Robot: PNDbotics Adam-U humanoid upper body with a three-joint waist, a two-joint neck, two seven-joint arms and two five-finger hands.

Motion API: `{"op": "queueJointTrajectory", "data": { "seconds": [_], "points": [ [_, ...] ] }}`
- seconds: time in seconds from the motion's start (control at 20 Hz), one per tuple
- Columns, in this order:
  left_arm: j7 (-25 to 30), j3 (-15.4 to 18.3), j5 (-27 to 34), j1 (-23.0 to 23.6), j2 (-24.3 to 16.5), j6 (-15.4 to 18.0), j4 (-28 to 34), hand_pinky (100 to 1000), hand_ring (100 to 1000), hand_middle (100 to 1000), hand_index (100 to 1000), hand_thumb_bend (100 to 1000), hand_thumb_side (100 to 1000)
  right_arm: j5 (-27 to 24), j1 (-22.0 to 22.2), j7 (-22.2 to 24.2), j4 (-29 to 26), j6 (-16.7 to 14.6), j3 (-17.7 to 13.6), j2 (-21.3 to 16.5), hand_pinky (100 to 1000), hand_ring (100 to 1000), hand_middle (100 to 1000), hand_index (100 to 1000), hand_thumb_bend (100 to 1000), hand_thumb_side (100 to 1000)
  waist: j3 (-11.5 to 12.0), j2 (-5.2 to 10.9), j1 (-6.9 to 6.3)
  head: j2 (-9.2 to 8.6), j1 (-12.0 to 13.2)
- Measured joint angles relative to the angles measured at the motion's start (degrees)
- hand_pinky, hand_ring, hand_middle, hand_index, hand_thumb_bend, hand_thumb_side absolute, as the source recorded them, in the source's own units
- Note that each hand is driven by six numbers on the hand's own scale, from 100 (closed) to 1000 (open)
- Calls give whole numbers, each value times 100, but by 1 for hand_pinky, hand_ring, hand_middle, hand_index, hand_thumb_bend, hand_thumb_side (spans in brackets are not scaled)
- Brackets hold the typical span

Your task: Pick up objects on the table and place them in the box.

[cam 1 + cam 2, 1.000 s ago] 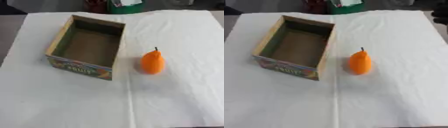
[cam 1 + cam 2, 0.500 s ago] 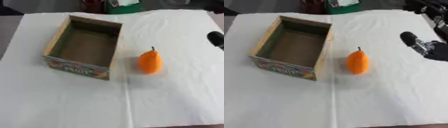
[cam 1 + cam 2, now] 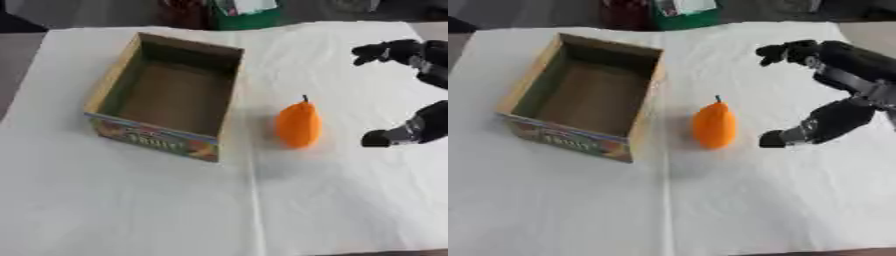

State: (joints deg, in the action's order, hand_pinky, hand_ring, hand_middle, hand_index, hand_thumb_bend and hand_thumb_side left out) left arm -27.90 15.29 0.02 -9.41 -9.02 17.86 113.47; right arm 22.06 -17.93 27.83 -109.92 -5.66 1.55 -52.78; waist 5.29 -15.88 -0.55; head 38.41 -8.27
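**Right hand in beside the pear**

Half a second back we saw only a bit of the right hand (image 3: pixel 833 95) at the table's right edge; now it reaches well in over the white cloth (image 3: pixel 737 200), fingers spread and parted, holding nothing, its lower fingertip near the pear (image 3: pixel 714 126) but apart from it. The pear stands upright mid-table, just right of the box (image 3: pixel 579 95), unmoved. The box is open-topped; its front label reads "FRUIT". Left hand unseen.
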Motion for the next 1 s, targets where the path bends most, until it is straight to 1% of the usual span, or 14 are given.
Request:
{"op": "queueJointTrajectory", "data": {
  "seconds": [0.1, 0.15, 0.2, 0.5, 0.65, 0.8, 1.0],
  "points": [
    [22, -14, 8, 0, 0, 1, 0, 447, 572, 635, 671, 114, 799, 1, -155, 125, 118, 11, 120, -1, 869, 902, 848, 1000, 773, 659, 19, 2, 2, 1, -27],
    [33, -28, 16, 0, 0, -1, 0, 447, 572, 635, 671, 114, 799, 12, -233, 174, 192, 15, 179, -10, 868, 904, 848, 1000, 711, 664, 31, 5, 5, 6, -45],
    [40, -33, 19, 0, 0, -4, 0, 447, 572, 635, 671, 114, 799, 38, -318, 217, 276, 21, 240, -23, 868, 905, 851, 1000, 773, 655, 44, 12, 9, 11, -61],
    [104, -71, 51, 13, -1, -20, 0, 447, 573, 636, 670, 114, 799, 215, -921, 526, 926, -11, 668, -55, 874, 912, 858, 1000, 771, 629, 146, 42, 37, 40, -198],
    [131, -99, 65, 16, -1, -29, 0, 447, 573, 636, 670, 114, 800, 267, -1190, 721, 1329, -30, 865, -19, 879, 915, 860, 1000, 774, 616, 195, 44, 37, 88, -270],
    [163, -107, 78, 16, -1, -27, 0, 447, 573, 637, 670, 114, 799, 290, -1404, 912, 1720, -46, 1012, 83, 886, 916, 860, 1000, 781, 608, 237, 44, 45, 129, -335],
    [185, -125, 94, 15, -1, -36, 0, 447, 574, 637, 669, 114, 798, 279, -1595, 1135, 2091, -69, 1105, 227, 894, 918, 859, 1000, 784, 594, 265, 44, 69, 143, -379]
  ]
}}
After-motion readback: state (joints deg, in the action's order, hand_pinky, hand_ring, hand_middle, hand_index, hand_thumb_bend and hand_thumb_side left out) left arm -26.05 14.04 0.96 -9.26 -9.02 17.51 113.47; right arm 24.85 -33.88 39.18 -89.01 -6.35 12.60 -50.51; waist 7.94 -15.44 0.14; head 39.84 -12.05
